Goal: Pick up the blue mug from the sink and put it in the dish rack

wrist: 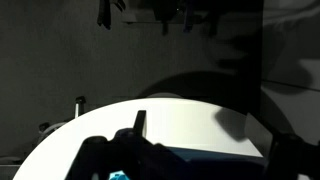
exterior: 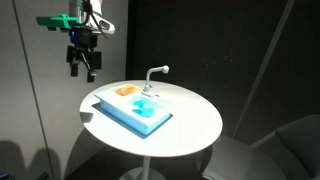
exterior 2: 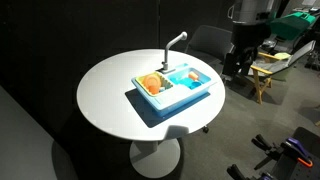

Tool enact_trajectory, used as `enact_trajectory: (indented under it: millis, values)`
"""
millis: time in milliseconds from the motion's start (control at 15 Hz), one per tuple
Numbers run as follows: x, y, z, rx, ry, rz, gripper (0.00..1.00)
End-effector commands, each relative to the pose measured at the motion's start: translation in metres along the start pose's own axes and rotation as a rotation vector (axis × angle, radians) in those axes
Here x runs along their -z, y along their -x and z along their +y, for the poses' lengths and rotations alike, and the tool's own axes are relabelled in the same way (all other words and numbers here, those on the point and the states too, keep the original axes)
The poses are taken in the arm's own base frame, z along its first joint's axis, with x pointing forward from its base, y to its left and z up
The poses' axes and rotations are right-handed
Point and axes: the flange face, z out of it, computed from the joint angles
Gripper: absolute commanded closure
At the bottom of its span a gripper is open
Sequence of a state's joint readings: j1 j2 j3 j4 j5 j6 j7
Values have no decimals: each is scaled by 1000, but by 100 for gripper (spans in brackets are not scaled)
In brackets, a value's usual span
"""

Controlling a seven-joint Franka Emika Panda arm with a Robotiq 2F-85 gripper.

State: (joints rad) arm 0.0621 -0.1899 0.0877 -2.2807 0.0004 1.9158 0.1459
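One relation decides the next move: the blue mug (exterior: 144, 106) sits way down and inward from the gripper (exterior: 83, 72). The jaws are spread wide with nothing in them, hanging high up and out past the rim of the round white tabletop (exterior: 195, 120). So I'd say it needs a long reach in over the table and then a drop, not just a straight descent.

The mug is in the sink (exterior 2: 190, 80), the blue basin part of the little tray. It's so tiny in both exterior views that I honestly can't tell its handle or which way it's turned. The wrist view only shows a speck of bright blue at the bottom edge, and I can't tell whether that's the mug or the tray.

The dish rack (exterior 2: 152, 86) is the yellow bit at the other end of the same tray, right beside the basin, so the carry should be short.

Only real obstacle I see is the faucet (exterior: 155, 73), which stands up at the tray's long side and curves over the bare table. Coming down on the mug from the wrong side could clip it.
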Motion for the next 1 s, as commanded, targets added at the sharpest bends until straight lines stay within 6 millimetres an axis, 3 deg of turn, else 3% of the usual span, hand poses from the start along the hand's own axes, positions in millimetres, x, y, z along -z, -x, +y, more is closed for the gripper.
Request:
enact_trajectory:
  millis: [0, 600, 933]
  values:
    - [0, 0, 0, 0, 0, 0, 0]
    - [1, 0, 0, 0, 0, 0, 0]
    - [3, -15, 7, -32, 5, 23, 0]
